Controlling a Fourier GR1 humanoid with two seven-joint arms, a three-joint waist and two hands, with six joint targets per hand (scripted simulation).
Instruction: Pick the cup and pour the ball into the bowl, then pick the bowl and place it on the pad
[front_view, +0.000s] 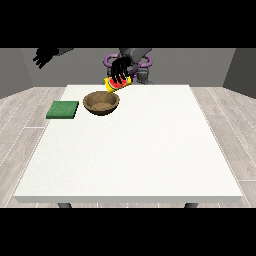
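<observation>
— Is it bright where you stand?
— Bright and even. The white table (130, 150) in front of the hand at the view's middle (120, 69) is lit flat from edge to edge.
— Any shadows?
— Only soft ones. Just below that hand, the bowl (102, 103) is darker along its inner wall than at its bottom.
— And the hand itself?
— It reads as flat black. The cup (116, 84) in its curled fingers shows vivid yellow and red. The grey wall behind it is dimmer than the table. I cannot tell where the light comes from.
</observation>
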